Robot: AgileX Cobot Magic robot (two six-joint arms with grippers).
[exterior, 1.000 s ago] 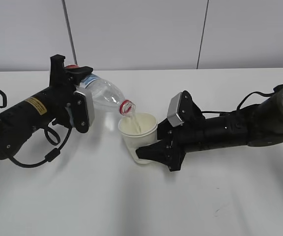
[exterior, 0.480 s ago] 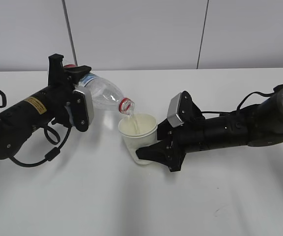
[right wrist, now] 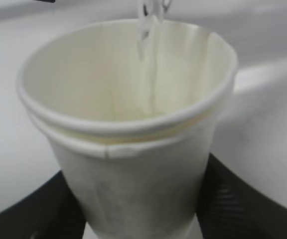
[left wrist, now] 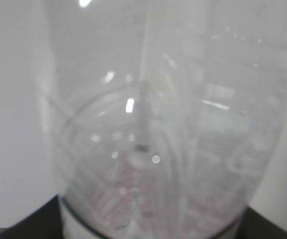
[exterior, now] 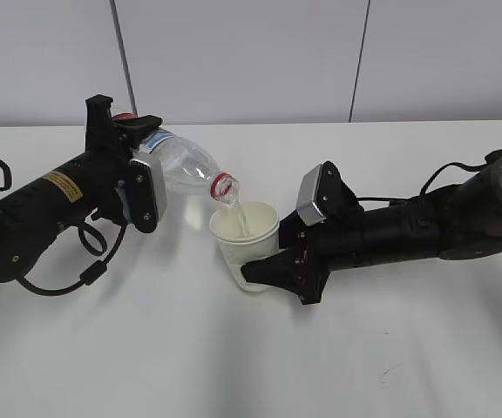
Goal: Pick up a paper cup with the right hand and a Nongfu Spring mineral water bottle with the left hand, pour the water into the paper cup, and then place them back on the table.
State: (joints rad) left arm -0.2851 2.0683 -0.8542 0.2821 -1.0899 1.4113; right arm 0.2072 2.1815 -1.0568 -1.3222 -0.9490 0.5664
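My left gripper (exterior: 138,152) is shut on the clear Nongfu Spring bottle (exterior: 186,167), which is tipped with its red-ringed mouth (exterior: 224,187) over the paper cup (exterior: 245,239). A thin stream of water (exterior: 238,213) runs into the cup. My right gripper (exterior: 264,272) is shut on the cup's lower body and holds it upright. In the right wrist view the cup (right wrist: 133,149) fills the frame between the black fingers (right wrist: 233,199), and water (right wrist: 146,64) falls into it. In the left wrist view the bottle (left wrist: 158,124) fills the frame, blurred.
The white table (exterior: 234,366) spreads all round both arms. A grey panelled wall (exterior: 251,52) stands behind the table's far edge. Looped black cables (exterior: 85,261) hang by the left arm.
The bottle and cup hold almost the same pose. The water keeps pouring into the cup. Neither arm has visibly moved.
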